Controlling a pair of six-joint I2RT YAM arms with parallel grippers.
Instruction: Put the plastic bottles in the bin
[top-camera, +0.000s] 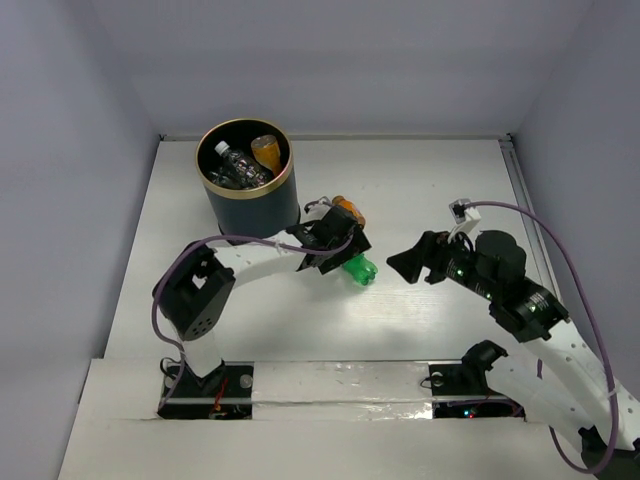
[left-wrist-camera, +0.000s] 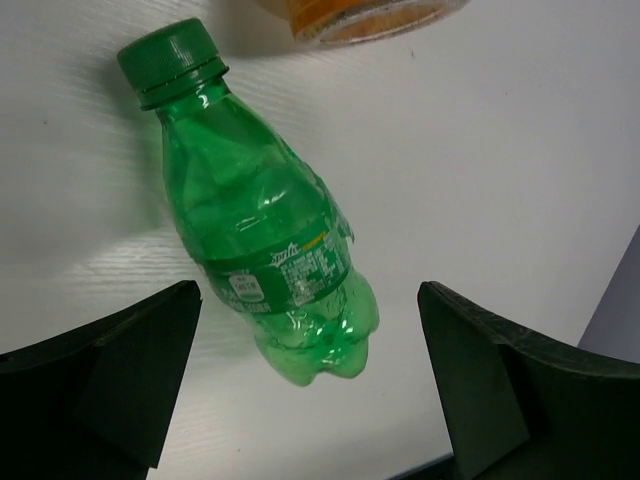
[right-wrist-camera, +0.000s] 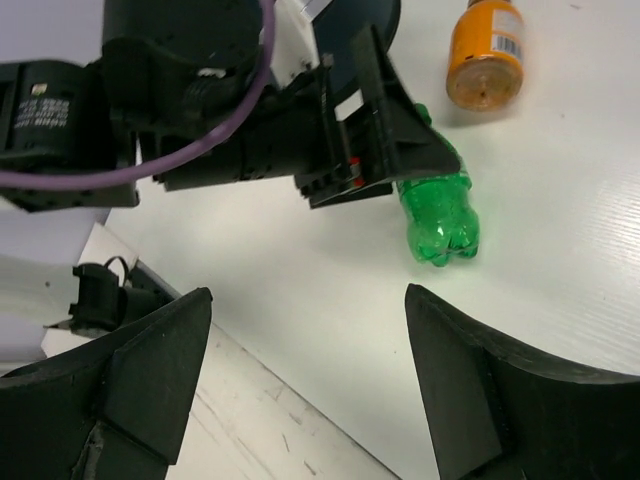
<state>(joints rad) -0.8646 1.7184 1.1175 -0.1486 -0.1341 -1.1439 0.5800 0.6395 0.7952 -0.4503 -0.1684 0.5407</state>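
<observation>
A: Left status?
B: My left fingers (left-wrist-camera: 120, 390) are spread wide, 1 on each side of the green bottle (left-wrist-camera: 260, 230), not touching it. It lies flat on the worktop (top-camera: 430, 180), cap toward 11 o'clock in my wrist view, so I'd close across its body.
A: Right?
B: Right fingers (right-wrist-camera: 130, 380) are also wide and empty. They hang off at 3 o'clock, I reckon to stay clear. The orange bottle (right-wrist-camera: 485, 55) lies just beyond the green one. The bin (top-camera: 250, 205), at 11 o'clock, already holds several bottles (top-camera: 245, 160).

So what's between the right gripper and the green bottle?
Nothing but bare table, per the right wrist view: white surface runs from the right gripper to the green bottle.
</observation>
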